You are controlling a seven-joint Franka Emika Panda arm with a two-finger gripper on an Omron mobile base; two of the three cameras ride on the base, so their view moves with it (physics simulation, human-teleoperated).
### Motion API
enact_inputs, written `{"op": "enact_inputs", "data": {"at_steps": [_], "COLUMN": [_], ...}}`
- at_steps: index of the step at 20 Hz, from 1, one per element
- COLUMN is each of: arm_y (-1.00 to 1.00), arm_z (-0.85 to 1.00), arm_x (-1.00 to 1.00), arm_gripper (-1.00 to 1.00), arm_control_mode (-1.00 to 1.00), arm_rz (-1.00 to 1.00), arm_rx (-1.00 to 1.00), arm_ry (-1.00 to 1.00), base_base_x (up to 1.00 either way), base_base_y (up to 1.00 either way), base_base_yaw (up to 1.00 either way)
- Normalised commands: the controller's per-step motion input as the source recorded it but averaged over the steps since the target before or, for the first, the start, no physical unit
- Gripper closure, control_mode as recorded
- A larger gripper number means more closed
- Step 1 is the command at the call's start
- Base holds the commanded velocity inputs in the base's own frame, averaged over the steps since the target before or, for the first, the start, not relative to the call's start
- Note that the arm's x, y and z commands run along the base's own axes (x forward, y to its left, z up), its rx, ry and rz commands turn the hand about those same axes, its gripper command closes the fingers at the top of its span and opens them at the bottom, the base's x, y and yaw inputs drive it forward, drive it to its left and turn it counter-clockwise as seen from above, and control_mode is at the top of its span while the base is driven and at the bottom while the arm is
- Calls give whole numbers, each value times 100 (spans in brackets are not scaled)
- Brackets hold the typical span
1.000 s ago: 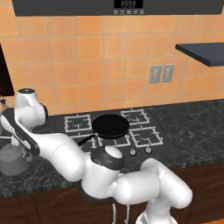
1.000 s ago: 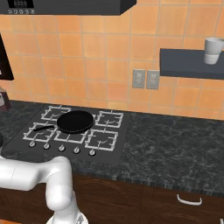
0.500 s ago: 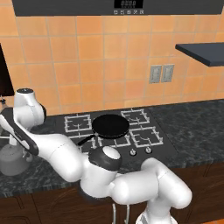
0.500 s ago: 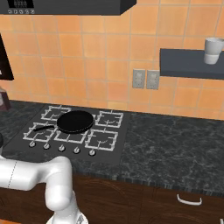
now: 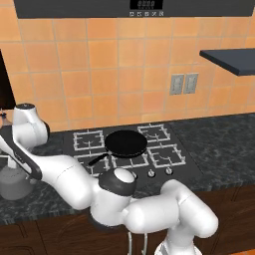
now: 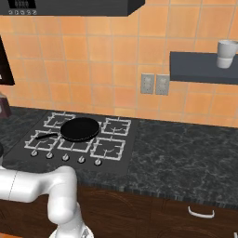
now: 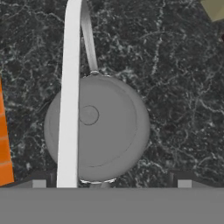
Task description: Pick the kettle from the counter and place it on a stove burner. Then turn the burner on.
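In the hand view I look straight down on the dull-grey kettle [image 7: 105, 131], which stands on the dark speckled counter [image 7: 175, 65]. Its thin arched handle [image 7: 71, 96] runs up the picture as a pale band. My gripper [image 7: 111, 183] hangs open above it, and the fingertips [image 7: 39, 183] stand wide apart, on either side of the body and the handle. The left base view shows the kettle [image 5: 15, 185] at the far left of the counter, under my outstretched hand. The back-left stove burner [image 5: 88, 138] [image 6: 60, 119] carries nothing.
A black frying pan [image 5: 125, 143] [image 6: 80, 128] sits in the middle of the cooktop, handle pointing forward-left. Knobs [image 6: 65, 158] line the cooktop's front edge. A dark bottle [image 6: 3, 106] stands at the far left. A wall shelf holds a cup [image 6: 226, 54].
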Motion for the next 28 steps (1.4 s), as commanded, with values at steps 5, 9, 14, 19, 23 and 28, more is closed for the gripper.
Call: {"op": "enact_inputs", "data": {"at_steps": [5,9,14,19,23,28], "arm_y": [0,0,0,0,-6,-56], "arm_z": [-2,0,0,4,73,63], "arm_x": [0,0,0,1,19,9], "arm_gripper": [-100,100,100,100,100,100], "arm_control_mode": [-100,-100,-100,-100,-100,-100], "arm_rz": [0,0,0,0,0,2], "arm_rx": [0,0,0,0,0,0], "arm_ry": [0,0,0,-7,-17,-3], "base_base_x": [0,0,0,0,0,0], "base_base_y": [0,0,0,0,0,0], "base_base_yaw": [0,0,0,0,0,0]}}
